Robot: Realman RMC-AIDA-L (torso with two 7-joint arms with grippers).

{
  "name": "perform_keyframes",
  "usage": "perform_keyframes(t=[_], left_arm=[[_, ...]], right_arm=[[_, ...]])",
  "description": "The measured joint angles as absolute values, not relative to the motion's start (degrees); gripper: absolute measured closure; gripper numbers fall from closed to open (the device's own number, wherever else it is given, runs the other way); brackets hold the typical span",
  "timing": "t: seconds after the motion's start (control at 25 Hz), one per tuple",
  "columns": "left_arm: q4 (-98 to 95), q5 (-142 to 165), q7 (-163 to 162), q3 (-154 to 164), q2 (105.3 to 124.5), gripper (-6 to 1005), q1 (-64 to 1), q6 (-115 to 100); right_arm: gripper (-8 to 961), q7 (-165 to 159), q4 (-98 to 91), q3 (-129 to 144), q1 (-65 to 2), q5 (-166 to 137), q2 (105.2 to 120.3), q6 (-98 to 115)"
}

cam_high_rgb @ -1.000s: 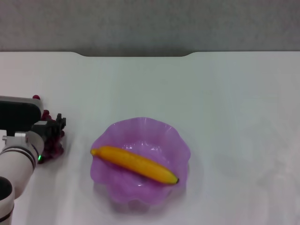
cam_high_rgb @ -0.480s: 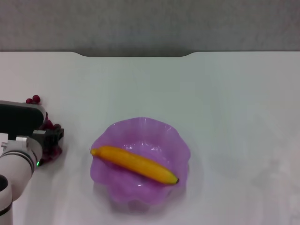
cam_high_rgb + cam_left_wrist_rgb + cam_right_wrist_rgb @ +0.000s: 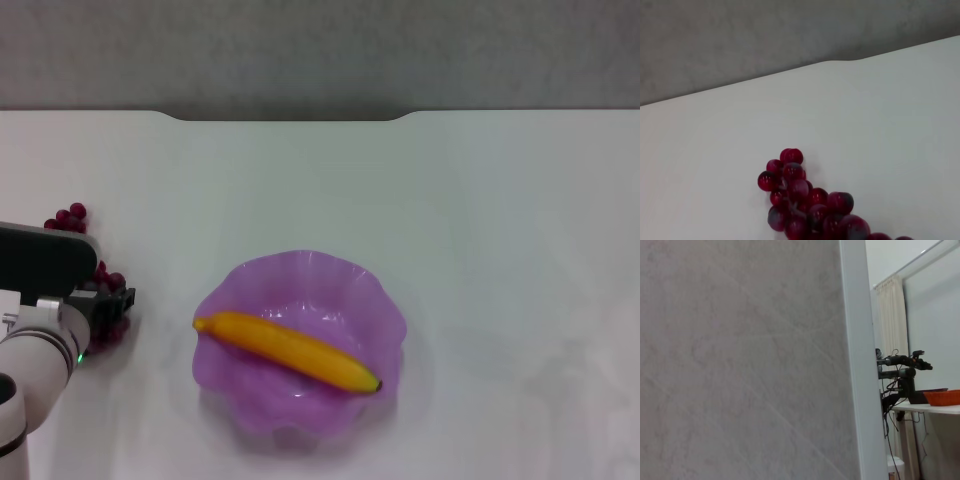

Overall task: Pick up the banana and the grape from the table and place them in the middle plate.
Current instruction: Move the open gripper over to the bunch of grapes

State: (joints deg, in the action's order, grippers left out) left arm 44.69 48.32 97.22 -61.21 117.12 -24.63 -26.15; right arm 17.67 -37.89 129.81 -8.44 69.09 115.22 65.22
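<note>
Left gripper (image 3: 112, 306) at the grape (image 3: 75, 216), banana (image 3: 288, 351) already in the middle plate (image 3: 300, 275).

The banana lies diagonally across the plate's hollow, so that half of the task looks done; the grape is on the table (image 3: 480, 200) at the robot's far left, well apart from the plate, which is probably why the left arm sits low over it. Head view: the arm covers most of the bunch, berries showing only beyond it and beside the gripper; whether the fingers are spread or pinching the bunch, cannot tell. Left wrist view shows what the head view hides: the grape cluster on the white tabletop, with no fingers in sight. Right wrist view shows only a wall and a room beyond, so the right arm looks parked away; right gripper not visible.
</note>
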Motion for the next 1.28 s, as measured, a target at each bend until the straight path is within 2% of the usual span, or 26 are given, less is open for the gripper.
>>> perform_keyframes(t=[0.44, 1.12, 1.28], left_arm=[[44.11, 48.23, 98.33, -61.09, 116.98, 227, -24.61, -23.23], [44.32, 48.2, 101.96, -60.54, 117.15, 361, -24.15, -22.73], [44.54, 48.55, 102.02, -59.06, 117.11, 423, -24.03, -23.1]], right_arm=[[951, 17.18, -37.8, 129.89, -8.53, 68.64, 115.22, 65.25], [951, 17.06, -37.82, 129.9, -8.43, 68.42, 115.22, 65.71], [951, 17.05, -37.69, 129.9, -8.41, 68.44, 115.22, 65.73]])
